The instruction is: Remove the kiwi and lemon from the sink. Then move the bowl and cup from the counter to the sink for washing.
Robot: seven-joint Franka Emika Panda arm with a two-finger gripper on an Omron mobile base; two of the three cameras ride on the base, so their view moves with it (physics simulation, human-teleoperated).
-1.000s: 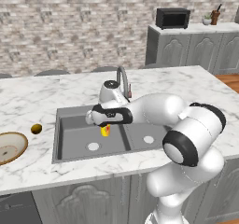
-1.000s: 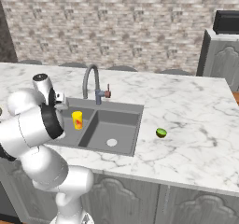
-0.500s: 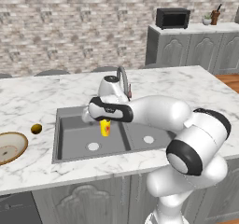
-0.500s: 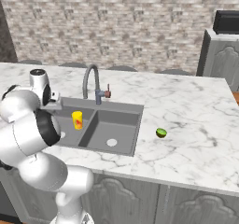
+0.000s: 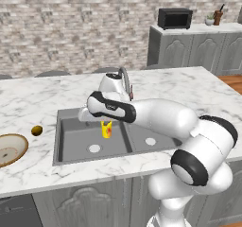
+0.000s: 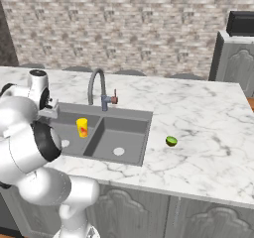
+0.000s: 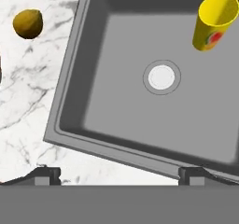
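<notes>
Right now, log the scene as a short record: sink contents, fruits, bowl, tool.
sink: double basin, dark grey
cup: yellow, upright in the left basin, by the divider
brown fruit: on the counter left of the sink
green fruit: on the counter right of the sink
bowl: on the counter, far left, not yet in the sink
tool: open, empty, above the near rim of the left basin

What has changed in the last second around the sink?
The arm has swung left, away from the yellow cup, toward the left edge of the sink; its jaws are open and empty. The cup, the bowl, the brown fruit and the green fruit stayed in place.
</notes>
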